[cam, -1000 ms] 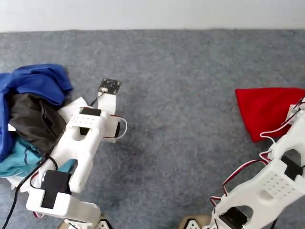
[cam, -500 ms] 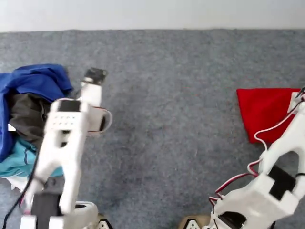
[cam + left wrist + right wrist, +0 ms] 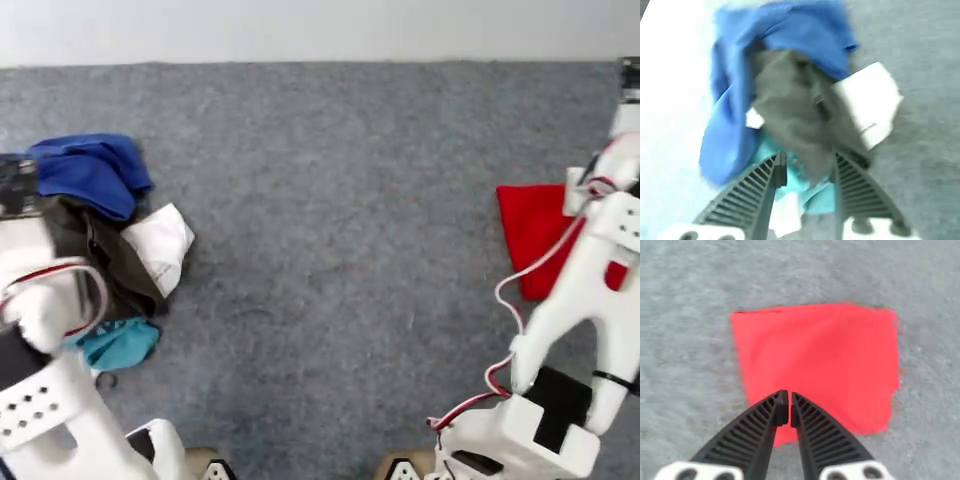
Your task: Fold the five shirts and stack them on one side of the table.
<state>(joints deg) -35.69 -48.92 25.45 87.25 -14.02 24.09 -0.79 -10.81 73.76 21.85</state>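
A loose pile of shirts lies at the table's left side: a blue shirt [image 3: 90, 170], a dark grey shirt [image 3: 100, 255], a white shirt [image 3: 160, 242] and a teal shirt [image 3: 120, 343]. My left gripper [image 3: 809, 160] hangs open above this pile, over the dark grey shirt [image 3: 790, 105], with nothing between its fingers. The blue shirt [image 3: 730, 100] wraps around the grey one, and the white shirt [image 3: 867, 102] sticks out beside it. A folded red shirt [image 3: 532, 235] lies flat at the right side. Above the red shirt [image 3: 815, 355] my right gripper [image 3: 788, 396] is shut and holds nothing.
Grey carpet-like cloth [image 3: 340, 200] covers the table, bare between the pile and the red shirt. A pale wall [image 3: 320, 30] runs along the far edge. The right arm's white body and cables [image 3: 590, 290] overlap the red shirt's near side.
The left arm swung from the table's middle-left out to the far left, over the shirt pile. The right arm stretched farther back over the red shirt.
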